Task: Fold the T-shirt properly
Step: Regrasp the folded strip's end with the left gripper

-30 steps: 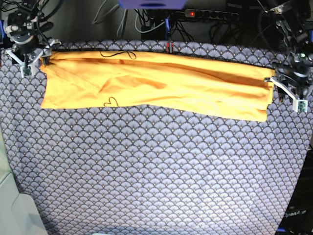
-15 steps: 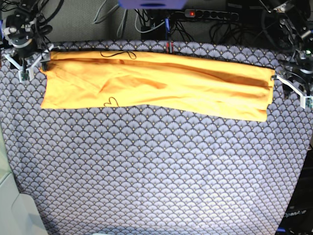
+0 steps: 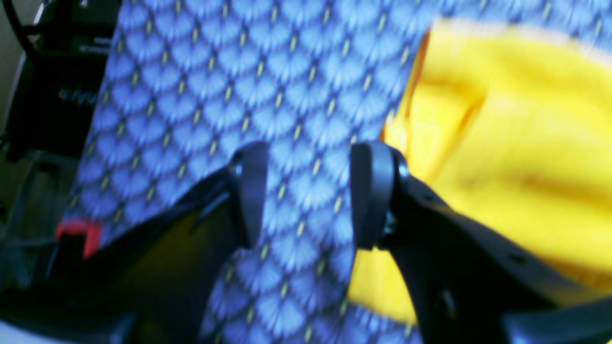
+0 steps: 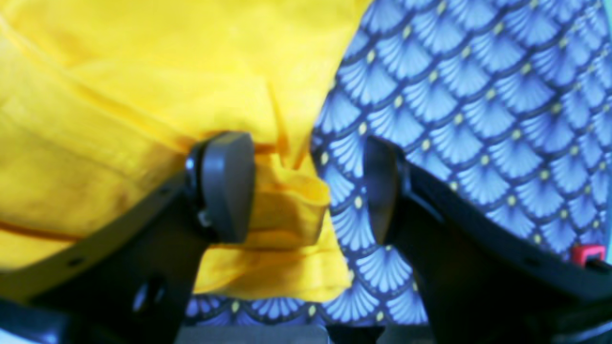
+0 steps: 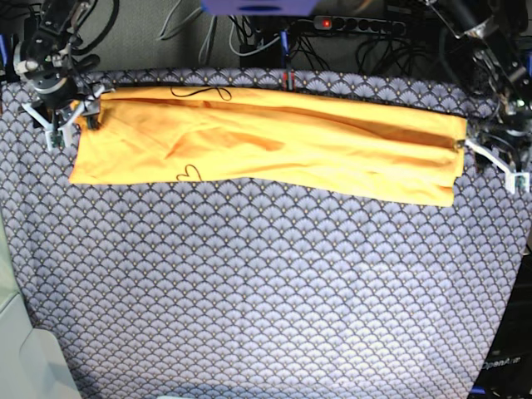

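Now we see the T-shirt (image 5: pixel 266 141) folded into a long band across the far side of the patterned tablecloth (image 5: pixel 266 291). Our left gripper (image 3: pixel 306 196) stands open over bare cloth just beside the shirt's edge, holding nothing. Our right gripper (image 4: pixel 306 186) gapes wide (one finger over a bunched corner), unclamped.

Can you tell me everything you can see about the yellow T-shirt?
The T-shirt is plain yellow-orange, soft-looking cloth with a simple line print. It lies folded into a long, slightly wrinkled band across the far side of the patterned tablecloth. A thin dark line curls along its far edge, with another loop near its front edge. Its layers show stacked at each end. The right gripper stands open around one bunched corner; the left gripper is open beside the other end, over bare cloth.
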